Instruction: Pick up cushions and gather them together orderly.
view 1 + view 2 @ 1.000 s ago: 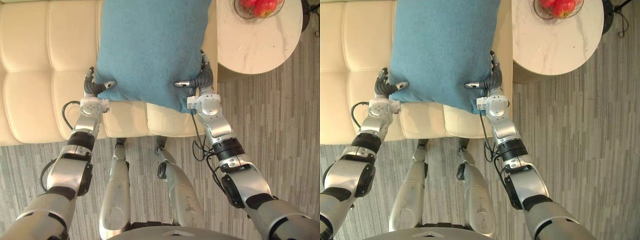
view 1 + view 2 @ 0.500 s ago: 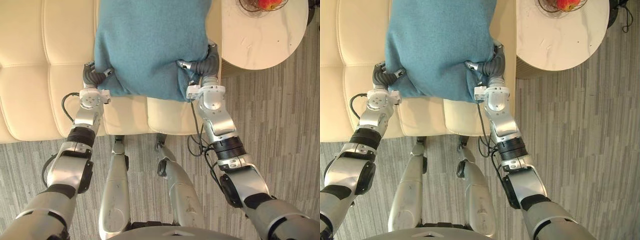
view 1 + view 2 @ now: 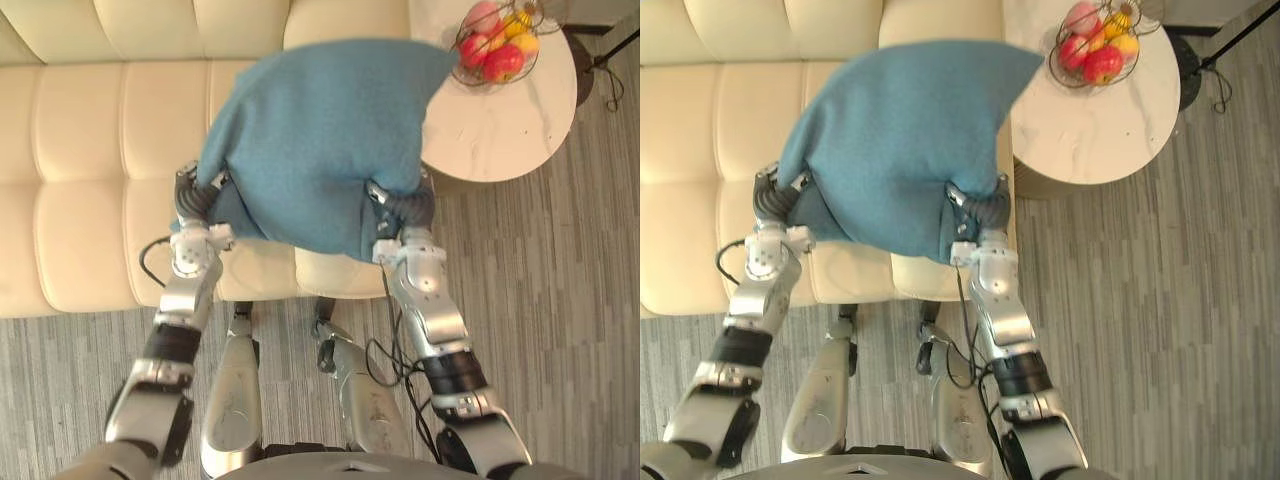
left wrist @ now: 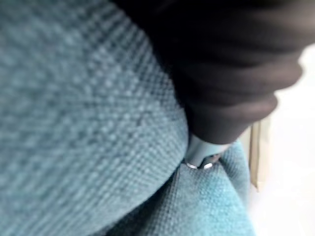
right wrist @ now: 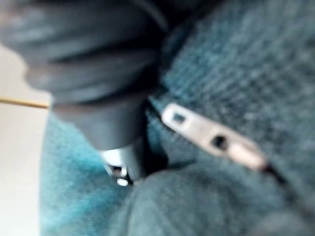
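A teal cushion (image 3: 320, 140) hangs in the air above the cream sofa (image 3: 80, 200), tilted so its far corner points toward the round table. My left hand (image 3: 195, 200) grips its near left corner, fingers curled into the fabric (image 4: 74, 123). At the near right corner my right hand (image 3: 405, 212) is curled on it too. In the right wrist view the dark cover of that hand (image 5: 93, 73) presses into the teal cloth beside a metal zip pull (image 5: 211, 137).
A round white marble table (image 3: 500, 130) stands just right of the sofa, carrying a wire basket of fruit (image 3: 495, 45). Grey wood-look floor (image 3: 560, 300) runs in front of the sofa and to the right.
Both hands have closed on the cushion's near corners and raised it off the sofa seat. The head camera has shifted, so more of the sofa back and the table shows.
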{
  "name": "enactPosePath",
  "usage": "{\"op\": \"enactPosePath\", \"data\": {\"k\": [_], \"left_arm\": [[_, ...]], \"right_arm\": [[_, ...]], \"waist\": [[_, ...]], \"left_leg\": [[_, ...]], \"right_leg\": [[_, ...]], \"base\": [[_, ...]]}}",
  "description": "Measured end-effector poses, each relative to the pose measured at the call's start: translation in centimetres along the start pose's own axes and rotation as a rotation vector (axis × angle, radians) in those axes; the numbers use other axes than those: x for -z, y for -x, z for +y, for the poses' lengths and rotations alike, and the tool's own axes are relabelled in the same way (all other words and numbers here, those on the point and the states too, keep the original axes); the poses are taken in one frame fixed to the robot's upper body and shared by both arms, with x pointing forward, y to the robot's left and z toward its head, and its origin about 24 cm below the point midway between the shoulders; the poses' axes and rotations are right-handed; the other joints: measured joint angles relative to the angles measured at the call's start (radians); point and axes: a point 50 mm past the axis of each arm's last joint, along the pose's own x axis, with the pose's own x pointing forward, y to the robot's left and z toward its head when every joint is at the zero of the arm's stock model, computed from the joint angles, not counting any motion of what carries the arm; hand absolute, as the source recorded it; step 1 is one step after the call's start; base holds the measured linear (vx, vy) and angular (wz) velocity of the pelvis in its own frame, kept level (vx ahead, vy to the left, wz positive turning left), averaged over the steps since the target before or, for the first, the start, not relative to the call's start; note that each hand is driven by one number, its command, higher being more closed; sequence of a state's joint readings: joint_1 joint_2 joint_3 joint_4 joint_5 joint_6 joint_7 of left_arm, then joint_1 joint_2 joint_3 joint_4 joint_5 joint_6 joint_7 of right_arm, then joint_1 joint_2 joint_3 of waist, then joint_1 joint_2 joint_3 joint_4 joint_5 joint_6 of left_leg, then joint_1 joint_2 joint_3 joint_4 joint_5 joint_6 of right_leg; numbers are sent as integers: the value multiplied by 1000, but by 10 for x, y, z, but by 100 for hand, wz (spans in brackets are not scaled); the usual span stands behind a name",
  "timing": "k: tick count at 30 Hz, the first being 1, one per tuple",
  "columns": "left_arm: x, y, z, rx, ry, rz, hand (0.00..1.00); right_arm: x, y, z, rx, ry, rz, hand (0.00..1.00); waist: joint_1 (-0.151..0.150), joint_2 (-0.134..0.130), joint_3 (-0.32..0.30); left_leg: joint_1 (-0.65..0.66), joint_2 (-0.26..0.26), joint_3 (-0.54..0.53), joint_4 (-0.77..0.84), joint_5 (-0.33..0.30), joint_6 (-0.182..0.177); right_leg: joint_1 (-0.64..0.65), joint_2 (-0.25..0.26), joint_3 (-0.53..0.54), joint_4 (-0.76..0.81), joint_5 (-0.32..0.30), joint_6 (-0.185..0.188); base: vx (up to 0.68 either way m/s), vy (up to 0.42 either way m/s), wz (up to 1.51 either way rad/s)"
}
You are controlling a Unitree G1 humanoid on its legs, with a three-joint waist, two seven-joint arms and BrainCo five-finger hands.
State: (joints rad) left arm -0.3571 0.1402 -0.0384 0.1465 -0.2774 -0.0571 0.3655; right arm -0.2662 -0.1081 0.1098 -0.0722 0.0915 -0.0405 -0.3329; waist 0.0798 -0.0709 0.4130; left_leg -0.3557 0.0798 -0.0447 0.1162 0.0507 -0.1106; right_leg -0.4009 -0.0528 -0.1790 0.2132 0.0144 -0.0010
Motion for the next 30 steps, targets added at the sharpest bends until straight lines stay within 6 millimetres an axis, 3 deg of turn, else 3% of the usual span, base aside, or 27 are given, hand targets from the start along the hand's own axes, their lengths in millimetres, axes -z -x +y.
{"op": "enactPosePath", "data": {"k": [3,8,10,14,17,22,24,25,28,30], "left_arm": [[12,24,4,-22,23,37,100],[39,82,26,-65,-15,153,100],[38,92,29,-48,-20,158,100],[34,105,32,-42,-22,156,100],[39,116,35,-67,-2,187,100],[51,120,35,-57,20,239,100],[60,122,32,-40,33,283,100],[62,123,32,-38,34,292,100],[72,127,36,-17,4,336,100],[74,128,35,2,-6,347,100]], "right_arm": [[11,15,-6,-14,15,50,100],[47,63,-18,-65,32,240,100],[48,77,-22,-66,29,264,100],[39,86,-25,-69,16,245,100],[38,87,-25,-71,17,233,100],[51,86,-30,-62,74,269,100],[62,85,-36,-40,92,310,100],[64,85,-37,-40,100,315,100],[76,88,-37,-21,115,366,100],[81,91,-40,-2,112,393,100]], "waist": [[-2,29,-32],[-5,103,-195],[-6,112,-220],[-22,110,-244],[-34,112,-285],[-69,121,-346],[-89,122,-348],[-89,124,-349],[-85,124,-355],[-87,118,-352]], "left_leg": [[49,0,0,-29,0,0],[174,4,-2,-103,2,2],[205,1,-14,-101,-1,4],[200,-6,-34,-53,-26,17],[183,50,191,8,-105,48],[145,71,444,-11,-117,53],[146,61,544,-22,-103,63],[148,52,542,-33,-85,69],[150,3,526,-84,40,130],[147,-25,518,-79,37,143]], "right_leg": [[36,1,-1,-6,-10,2],[153,7,-8,-59,-21,12],[198,1,-28,-61,-32,16],[232,-31,-97,-5,-73,17],[261,-83,-162,8,-84,22],[306,-156,-280,-88,-11,79],[347,-187,-336,-127,16,102],[354,-190,-342,-136,22,107],[369,-225,-375,-150,29,119],[364,-259,-380,-121,28,121]], "base": [[56,0,1],[121,3,2],[66,8,23],[-15,16,52],[-83,86,71],[-38,196,82],[-11,198,90],[-2,199,63],[11,232,33],[54,172,26]]}}
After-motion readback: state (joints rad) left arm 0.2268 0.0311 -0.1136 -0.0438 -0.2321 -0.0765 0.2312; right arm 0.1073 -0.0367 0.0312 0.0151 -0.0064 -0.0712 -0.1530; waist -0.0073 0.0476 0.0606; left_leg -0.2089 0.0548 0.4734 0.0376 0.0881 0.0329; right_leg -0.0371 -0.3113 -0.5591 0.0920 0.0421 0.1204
